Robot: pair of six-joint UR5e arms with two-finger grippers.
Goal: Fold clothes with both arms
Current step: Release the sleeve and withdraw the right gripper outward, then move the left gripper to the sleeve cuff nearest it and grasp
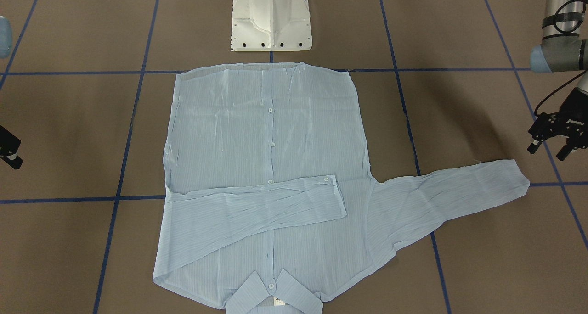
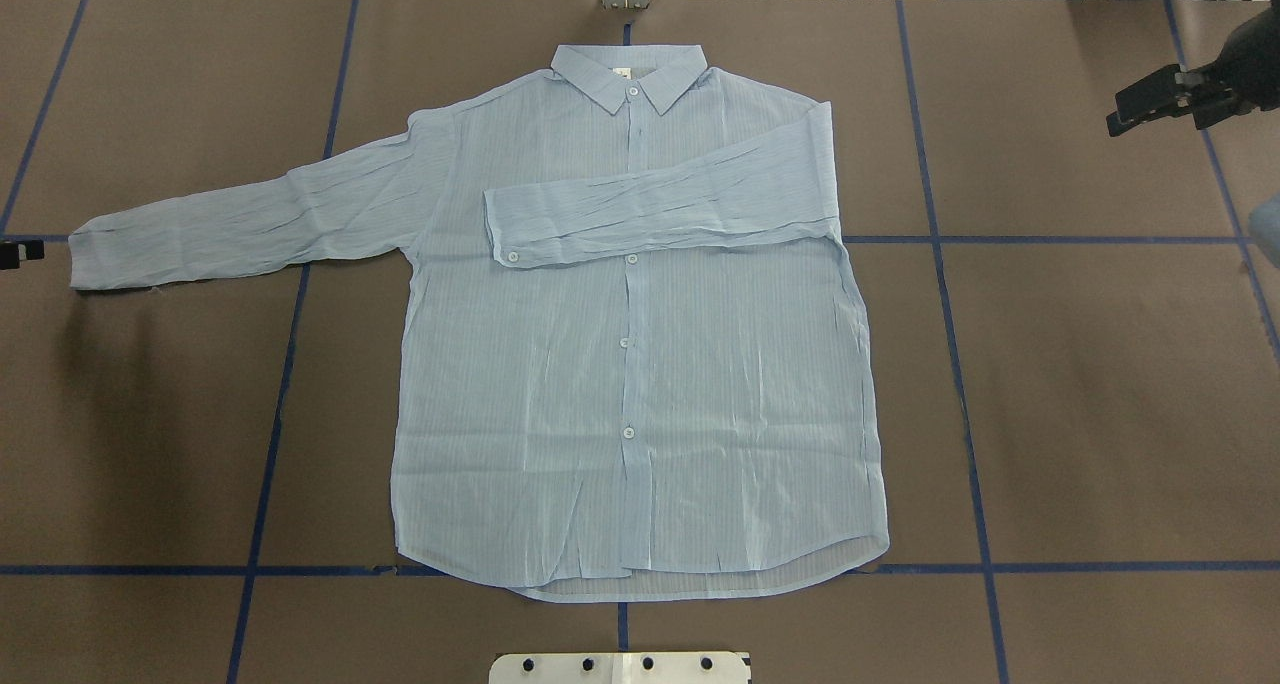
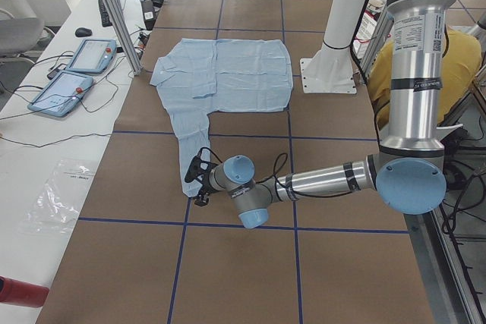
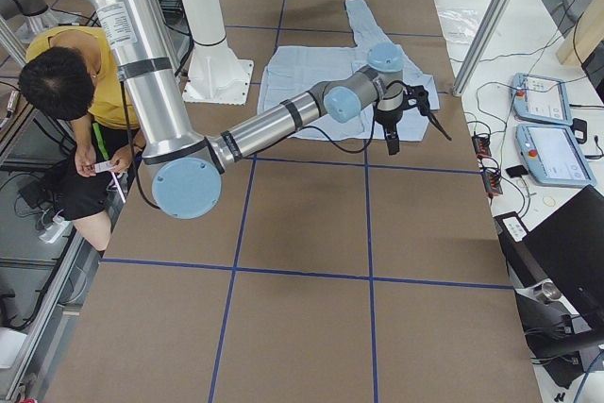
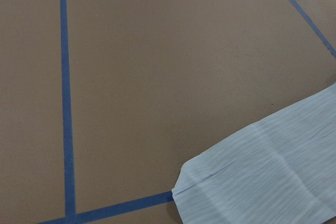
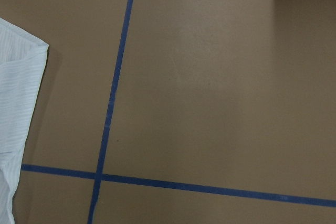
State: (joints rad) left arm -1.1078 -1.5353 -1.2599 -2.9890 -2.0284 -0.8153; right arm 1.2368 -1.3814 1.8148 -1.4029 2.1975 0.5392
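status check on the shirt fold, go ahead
Left gripper open, empty, by the outstretched sleeve. Right gripper open, empty, off the cloth. Shirt flat, other sleeve folded across chest. No obstruction seen.

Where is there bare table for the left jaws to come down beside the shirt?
Bare table lies nearer the base than the outstretched sleeve, left of the shirt, and a wide patch lies between its other side and the right gripper. Crowded: the chest, where the folded sleeve crosses.
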